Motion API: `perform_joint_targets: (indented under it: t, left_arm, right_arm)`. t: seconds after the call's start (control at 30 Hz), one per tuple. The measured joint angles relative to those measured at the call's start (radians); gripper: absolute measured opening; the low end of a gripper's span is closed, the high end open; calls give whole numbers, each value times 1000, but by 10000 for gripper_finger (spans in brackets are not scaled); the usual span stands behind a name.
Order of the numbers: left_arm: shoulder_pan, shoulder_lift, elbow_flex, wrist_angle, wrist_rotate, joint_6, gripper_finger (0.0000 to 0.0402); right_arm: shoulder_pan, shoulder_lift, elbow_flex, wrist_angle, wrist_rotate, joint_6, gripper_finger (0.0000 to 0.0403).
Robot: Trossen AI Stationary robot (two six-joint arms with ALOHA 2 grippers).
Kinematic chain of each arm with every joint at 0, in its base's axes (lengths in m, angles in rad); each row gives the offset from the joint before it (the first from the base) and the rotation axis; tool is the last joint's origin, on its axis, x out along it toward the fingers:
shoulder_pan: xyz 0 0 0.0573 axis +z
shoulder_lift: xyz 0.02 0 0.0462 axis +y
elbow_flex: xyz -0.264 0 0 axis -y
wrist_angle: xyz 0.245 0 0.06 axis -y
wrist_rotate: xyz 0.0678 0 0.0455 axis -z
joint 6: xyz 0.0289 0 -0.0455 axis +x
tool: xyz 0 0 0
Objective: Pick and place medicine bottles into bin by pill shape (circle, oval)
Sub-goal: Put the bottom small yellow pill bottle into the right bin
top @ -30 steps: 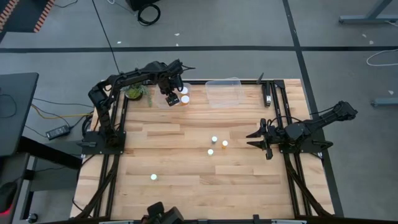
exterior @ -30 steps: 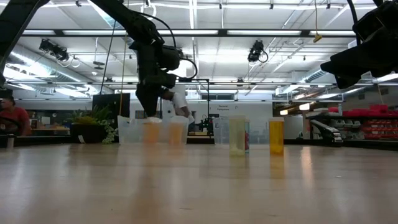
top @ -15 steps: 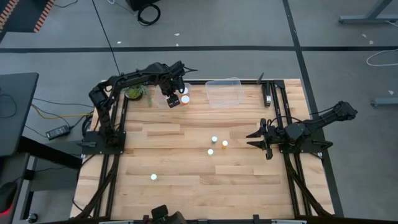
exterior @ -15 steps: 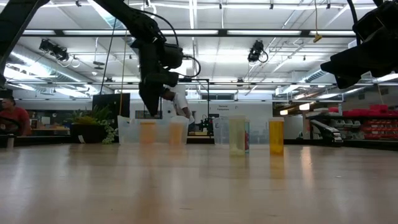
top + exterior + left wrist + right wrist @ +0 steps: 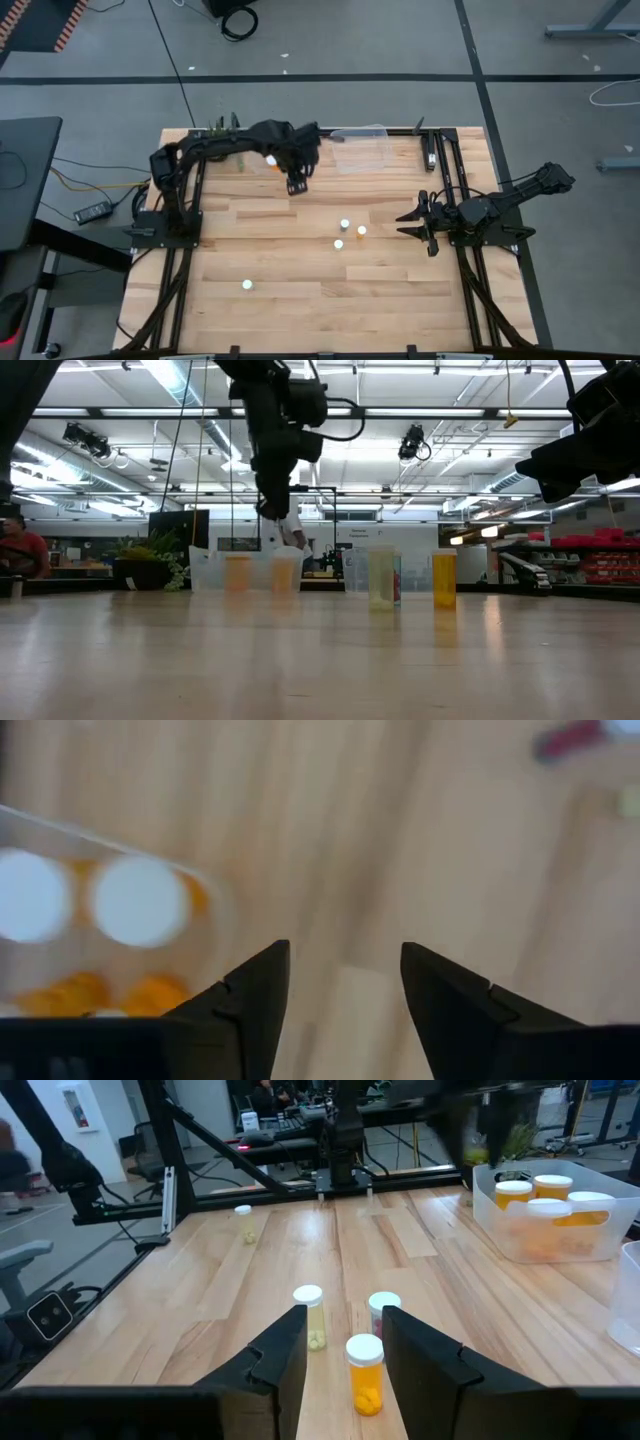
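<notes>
Left tool (image 5: pixel 297 184): hung over bare wood just beside the near bin, fingers (image 5: pixel 255 995) spread with nothing between them.
Right tool (image 5: pixel 408 224): waited near the right edge, pointing at the middle; fingers (image 5: pixel 280 1355) stood a little apart, gripping nothing.
Near bin (image 5: pixel 205 885): clear, at the far edge left of centre; it held orange bottles with white caps (image 5: pixel 140 900), mostly hidden under the left arm in the high view.
Second bin (image 5: pixel 360 148): clear, at the far edge, just right of the left arm.
Loose bottles: three clustered in mid-tabletop (image 5: pixel 345 224) (image 5: pixel 339 243) (image 5: pixel 361 231), between the two tools; one more (image 5: pixel 247 285) stood alone toward the near left.
Open room: the tabletop (image 5: pixel 300 300) was bare along the near edge and at left centre.
In the way: the cluster of three sat right ahead of the right tool.
Plant (image 5: pixel 150 565): at the far left corner, behind the left arm.
</notes>
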Motion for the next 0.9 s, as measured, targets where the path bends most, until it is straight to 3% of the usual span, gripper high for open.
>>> perform_joint_targets:
  t: [0.13, 0.33, 0.63, 0.9]
  left_arm:
    - [-101, 0, -1, -149, 1, -51, 192]
    - [-256, 0, -1, -301, 47, -246, 174]
    - [-544, -8, -85, -319, 43, -439, 152]
    - [-756, -76, -220, -237, 40, -742, 119]
  right_arm:
    - [0, 0, 0, 0, 0, 0, 138]
    - [0, 0, 0, 0, 0, 0, 138]
    - [0, 0, 0, 0, 0, 0, 138]
    - [0, 0, 0, -1, 0, 0, 138]
